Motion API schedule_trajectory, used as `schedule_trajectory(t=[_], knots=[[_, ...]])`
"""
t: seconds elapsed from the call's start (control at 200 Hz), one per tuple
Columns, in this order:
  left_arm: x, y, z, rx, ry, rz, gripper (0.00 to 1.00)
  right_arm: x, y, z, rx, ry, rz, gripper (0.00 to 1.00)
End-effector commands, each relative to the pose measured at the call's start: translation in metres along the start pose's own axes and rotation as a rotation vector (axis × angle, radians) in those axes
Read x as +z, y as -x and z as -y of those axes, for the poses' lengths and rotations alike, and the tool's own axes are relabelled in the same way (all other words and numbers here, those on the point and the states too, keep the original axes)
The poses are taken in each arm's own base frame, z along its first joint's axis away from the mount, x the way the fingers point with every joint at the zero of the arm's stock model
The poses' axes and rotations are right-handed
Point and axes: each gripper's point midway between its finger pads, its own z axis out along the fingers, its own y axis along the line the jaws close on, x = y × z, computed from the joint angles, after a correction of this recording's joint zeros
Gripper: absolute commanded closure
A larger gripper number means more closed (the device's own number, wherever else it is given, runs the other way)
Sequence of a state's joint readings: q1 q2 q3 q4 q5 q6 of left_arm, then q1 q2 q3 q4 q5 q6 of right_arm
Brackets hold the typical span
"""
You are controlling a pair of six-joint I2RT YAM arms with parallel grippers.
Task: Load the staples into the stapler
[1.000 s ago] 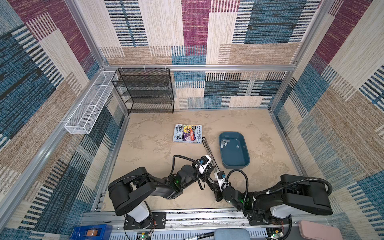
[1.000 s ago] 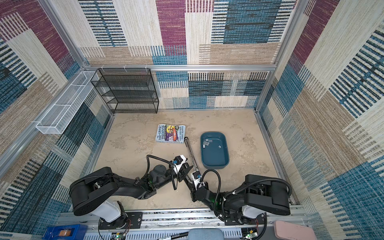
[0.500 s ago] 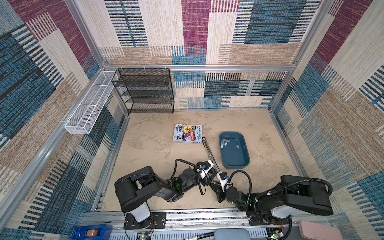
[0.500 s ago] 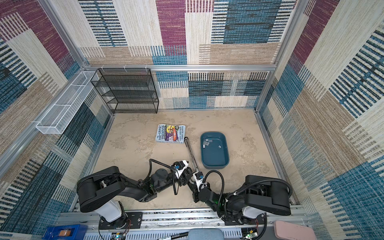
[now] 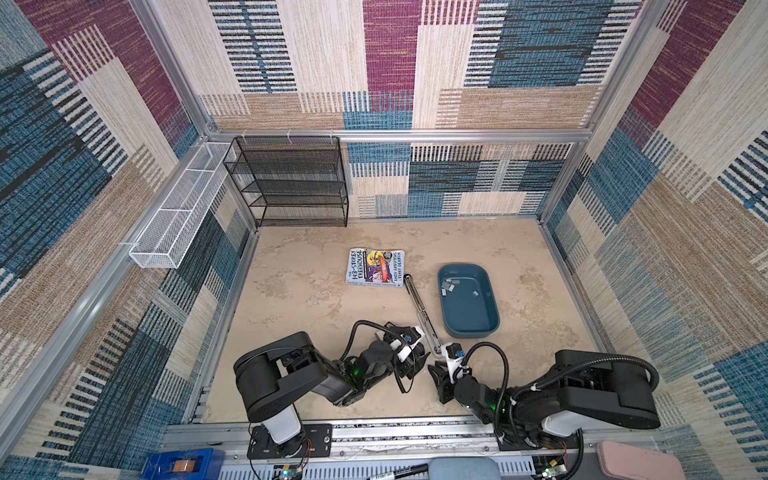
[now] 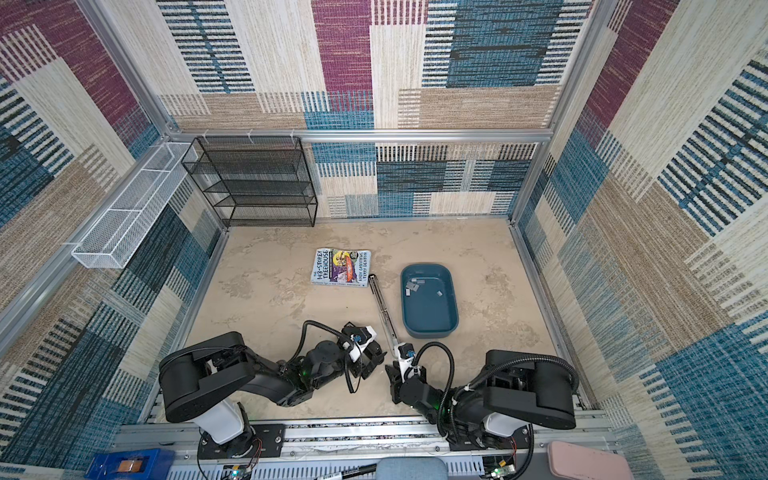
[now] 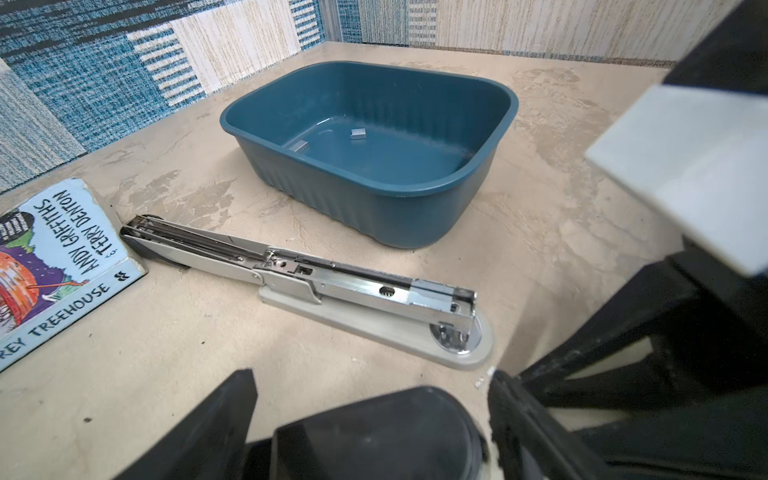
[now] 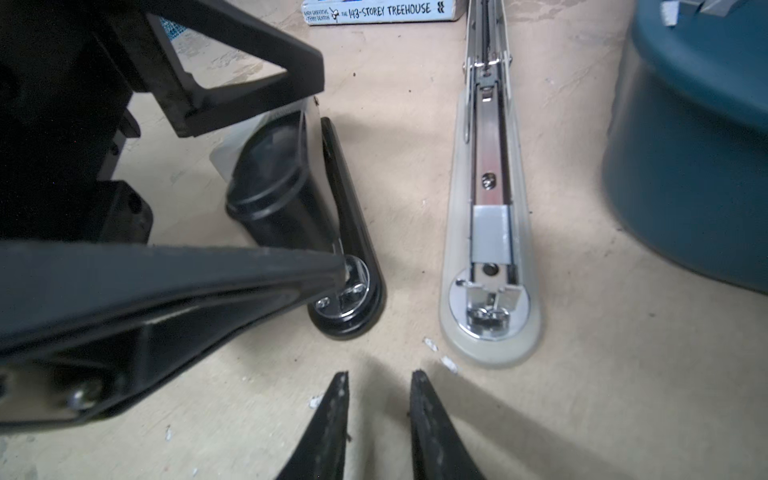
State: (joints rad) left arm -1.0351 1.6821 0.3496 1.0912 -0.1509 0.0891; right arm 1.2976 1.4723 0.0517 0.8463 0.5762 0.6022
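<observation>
The long silver-grey metal stapler (image 5: 422,309) lies opened flat on the sandy bench (image 8: 407,166). Its top arm is thrown back toward the light-blue paperback book (image 5: 376,268) at its far end. One short grey strip of staples (image 8: 490,235) sits in its channel close to the nose; I cannot tell whether it is fully down on the rail. More strips lie in the dark-blue plastic tray (image 7: 374,208) just beside the stapler, at the tray end level with the thrown-back arm.

The left gripper (image 7: 372,374) has its fingers spread wide either side of a small black stapler-like thing with a chrome plate (image 8: 359,241), without clamping it. That thing stands just beside the stapler's nose, on the side away from the tray. The right gripper (image 8: 379,376) hangs just off the nose, its fingers a narrow gap apart with nothing between them.

Nothing pins the stapler, so a push on the arm would likely slide or spin it into the tray or the black thing. A jolt could skew the strip, and a skewed strip would probably jam under the closing arm. White flecks on the bench by the nose may be stray staples, but they are too small to tell.
</observation>
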Motion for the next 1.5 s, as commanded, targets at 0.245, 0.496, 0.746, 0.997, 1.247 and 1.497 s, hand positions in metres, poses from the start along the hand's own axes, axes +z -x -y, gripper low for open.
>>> schedule_trajectory(t=[0.245, 0.496, 0.746, 0.997, 1.247, 1.497], knots=[[-0.003, 0.023, -0.001, -0.023, -0.008, 0.066, 0.01, -0.005, 0.014, -0.004, 0.037, 0.007, 0.038, 0.71], [-0.018, 0.074, -0.008, -0.097, -0.008, 0.055, 0.01, -0.017, 0.044, -0.007, 0.067, -0.007, 0.097, 0.64], [-0.022, 0.060, -0.032, -0.163, 0.133, 0.000, 0.05, -0.028, 0.082, -0.024, 0.093, 0.017, 0.149, 0.62], [-0.015, 0.035, -0.040, -0.164, 0.206, -0.037, 0.06, -0.016, 0.088, -0.039, 0.080, 0.000, 0.114, 0.66], [-0.008, 0.017, -0.045, -0.142, 0.246, -0.082, 0.06, 0.010, 0.071, -0.032, 0.092, -0.050, 0.015, 0.74], [-0.002, 0.000, -0.043, -0.137, 0.248, -0.112, 0.07, 0.021, 0.056, -0.033, 0.071, -0.057, -0.033, 0.76]])
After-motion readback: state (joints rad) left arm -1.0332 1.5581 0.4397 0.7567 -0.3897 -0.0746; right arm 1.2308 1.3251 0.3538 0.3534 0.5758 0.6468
